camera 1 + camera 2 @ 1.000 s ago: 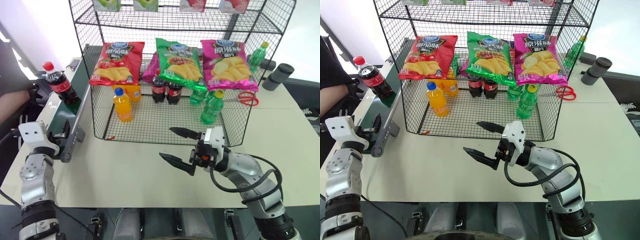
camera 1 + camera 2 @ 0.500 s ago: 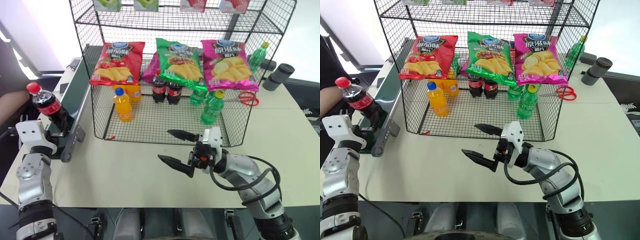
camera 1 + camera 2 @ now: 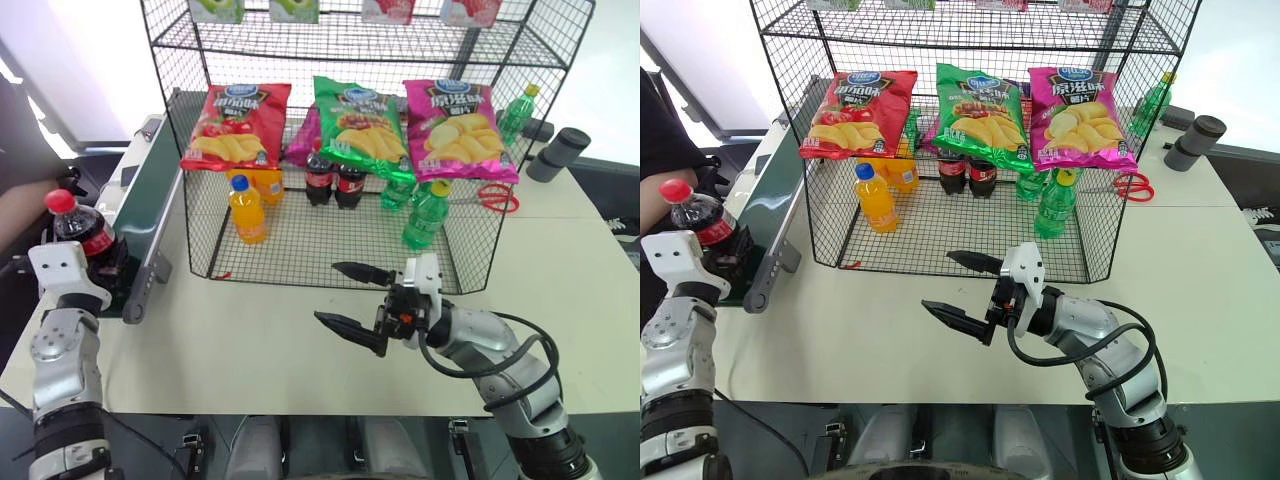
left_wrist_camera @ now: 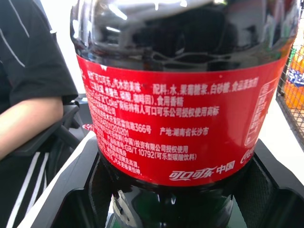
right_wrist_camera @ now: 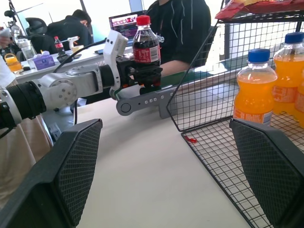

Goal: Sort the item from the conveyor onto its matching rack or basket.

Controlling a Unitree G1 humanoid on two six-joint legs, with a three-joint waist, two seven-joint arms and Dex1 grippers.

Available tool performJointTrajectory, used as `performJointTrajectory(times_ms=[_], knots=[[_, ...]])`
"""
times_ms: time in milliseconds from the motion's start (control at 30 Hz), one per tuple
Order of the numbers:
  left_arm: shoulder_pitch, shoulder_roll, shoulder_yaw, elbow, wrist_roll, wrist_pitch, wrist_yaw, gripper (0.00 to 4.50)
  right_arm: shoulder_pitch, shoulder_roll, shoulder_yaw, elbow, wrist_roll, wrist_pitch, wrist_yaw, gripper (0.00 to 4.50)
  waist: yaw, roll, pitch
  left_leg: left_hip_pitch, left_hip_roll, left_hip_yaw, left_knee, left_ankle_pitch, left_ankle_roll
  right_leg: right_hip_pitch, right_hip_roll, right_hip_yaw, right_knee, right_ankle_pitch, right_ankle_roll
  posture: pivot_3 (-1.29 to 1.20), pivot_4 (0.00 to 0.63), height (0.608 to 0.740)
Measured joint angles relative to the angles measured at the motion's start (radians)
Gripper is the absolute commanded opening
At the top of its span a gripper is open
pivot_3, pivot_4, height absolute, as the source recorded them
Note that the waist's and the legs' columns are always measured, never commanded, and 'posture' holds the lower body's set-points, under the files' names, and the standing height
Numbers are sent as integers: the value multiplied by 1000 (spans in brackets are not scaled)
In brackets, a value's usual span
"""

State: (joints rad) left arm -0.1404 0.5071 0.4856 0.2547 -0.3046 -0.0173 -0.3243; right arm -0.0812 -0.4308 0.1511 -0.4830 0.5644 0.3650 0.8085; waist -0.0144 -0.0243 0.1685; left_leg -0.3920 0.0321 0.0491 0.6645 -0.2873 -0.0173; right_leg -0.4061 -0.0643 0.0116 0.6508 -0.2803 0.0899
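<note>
At conveyor (image 3: pixel 145 215) end, left gripper (image 5: pixel 142 76) level, clamping cola bottle (image 3: pixel 85 232).

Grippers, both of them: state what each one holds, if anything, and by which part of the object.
The left gripper is shut on the cola bottle, gripping its lower body below the red label. The right gripper is open and holds nothing.

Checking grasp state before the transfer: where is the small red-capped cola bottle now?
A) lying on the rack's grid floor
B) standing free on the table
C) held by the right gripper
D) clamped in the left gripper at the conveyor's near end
D: the left gripper is shut on the small red-capped cola bottle at the near end of the dark-green conveyor; the right gripper hangs open and empty.
</note>
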Motion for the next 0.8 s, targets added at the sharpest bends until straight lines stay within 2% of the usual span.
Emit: performJointTrajectory(times_ms=[267, 400, 533, 800], knots=[[13, 161, -15, -284, -229, 219, -262, 2857, -26, -41, -23, 0, 12, 34, 1, 4500, -2, -2, 0, -4, -1, 0, -2, 0, -1, -2, -2, 0, -4, -2, -3, 0, 150, 740], [18, 210, -141, -513, -330, 362, -389, 2857, -57, -48, -42, 0, 39, 59, 2, 4500, -2, 0, 1, -3, -1, 0, -2, 0, -1, -2, -3, 0, -5, -2, -4, 0, 150, 740], [10, 195, -325, -567, -311, 437, -433, 2857, -66, -48, -45, 0, 48, 70, 0, 4500, -8, 1, 1, -2, -1, 0, -3, 0, 0, -2, -2, 0, -3, -2, -3, 0, 150, 740], [-114, 5, -635, -479, -171, 372, -537, 2857, -89, -2, -31, 0, 36, 72, -41, 4500, 4, 1, 1, -6, -2, 1, 1, 0, 1, -2, 1, 0, -3, 0, 0, 0, 150, 740]])
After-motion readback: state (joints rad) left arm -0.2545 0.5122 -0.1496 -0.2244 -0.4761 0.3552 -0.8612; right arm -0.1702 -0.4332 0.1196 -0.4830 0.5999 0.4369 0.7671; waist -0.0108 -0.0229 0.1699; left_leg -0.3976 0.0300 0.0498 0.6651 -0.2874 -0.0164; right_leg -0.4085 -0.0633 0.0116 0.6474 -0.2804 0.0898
